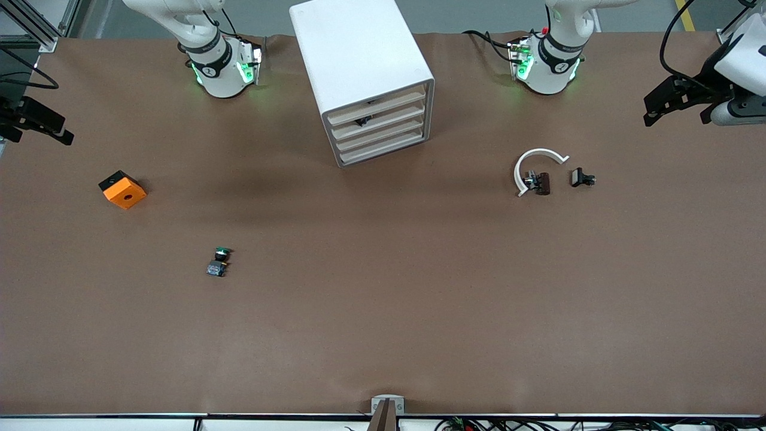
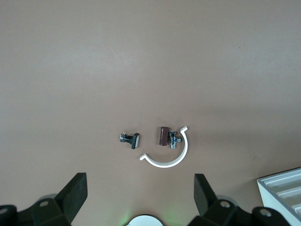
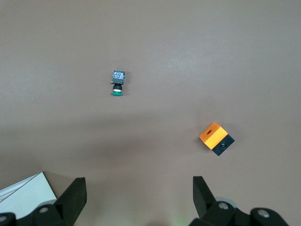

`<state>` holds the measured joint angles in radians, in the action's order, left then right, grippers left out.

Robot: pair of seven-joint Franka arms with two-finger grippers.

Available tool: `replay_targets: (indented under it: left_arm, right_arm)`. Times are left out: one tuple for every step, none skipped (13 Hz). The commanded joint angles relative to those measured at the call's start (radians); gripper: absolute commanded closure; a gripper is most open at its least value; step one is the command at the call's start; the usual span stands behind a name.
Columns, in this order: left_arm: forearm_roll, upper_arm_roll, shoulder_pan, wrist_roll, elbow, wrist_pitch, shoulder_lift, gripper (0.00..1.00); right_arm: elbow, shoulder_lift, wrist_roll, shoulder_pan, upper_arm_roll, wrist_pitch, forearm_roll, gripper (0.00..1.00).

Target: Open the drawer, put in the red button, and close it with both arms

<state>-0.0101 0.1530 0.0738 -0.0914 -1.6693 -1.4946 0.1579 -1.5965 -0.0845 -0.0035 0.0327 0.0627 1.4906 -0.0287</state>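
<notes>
The drawer (image 1: pixel 376 110), second from the top of the white cabinet (image 1: pixel 359 72), sits pushed in, and a small dark thing shows at its front edge; whether that is the red button cannot be told. Both arms wait, raised at the table's two ends. The left gripper (image 2: pixel 141 197) hangs with fingers spread wide over a white curved clip (image 1: pixel 535 167), a brown part (image 1: pixel 543 183) and a small black part (image 1: pixel 581 178). The right gripper (image 3: pixel 139 200), likewise spread, hangs over an orange block (image 1: pixel 122 190) and a green-capped button (image 1: pixel 219 261).
</notes>
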Motion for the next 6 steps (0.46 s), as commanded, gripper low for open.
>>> replay_targets:
  left_arm:
    - [-0.008, -0.001, -0.003, 0.021, 0.031, 0.017, 0.002, 0.0]
    - [-0.008, -0.001, -0.005, 0.019, 0.037, 0.017, -0.003, 0.0]
    - [-0.008, -0.001, -0.005, 0.016, 0.037, 0.016, -0.003, 0.0]
    - [-0.008, 0.0, -0.006, 0.012, 0.039, 0.017, -0.008, 0.0]
    - [-0.007, 0.002, -0.006, 0.007, 0.04, 0.022, -0.008, 0.0]
    - [-0.007, 0.002, -0.008, 0.007, 0.043, 0.031, -0.008, 0.0]
  right_arm:
    - [-0.023, -0.029, 0.016, -0.005, 0.0, 0.008, -0.01, 0.0]
    - [-0.023, -0.029, 0.016, -0.007, 0.0, 0.008, -0.01, 0.0]
    - [-0.023, -0.029, 0.017, -0.005, 0.0, 0.008, -0.01, 0.0]
    - [-0.023, -0.029, 0.017, -0.005, 0.0, 0.008, -0.01, 0.0]
    - [-0.023, -0.029, 0.017, -0.007, 0.0, 0.008, -0.01, 0.0]
    - [-0.023, -0.029, 0.017, -0.007, 0.0, 0.007, -0.01, 0.0]
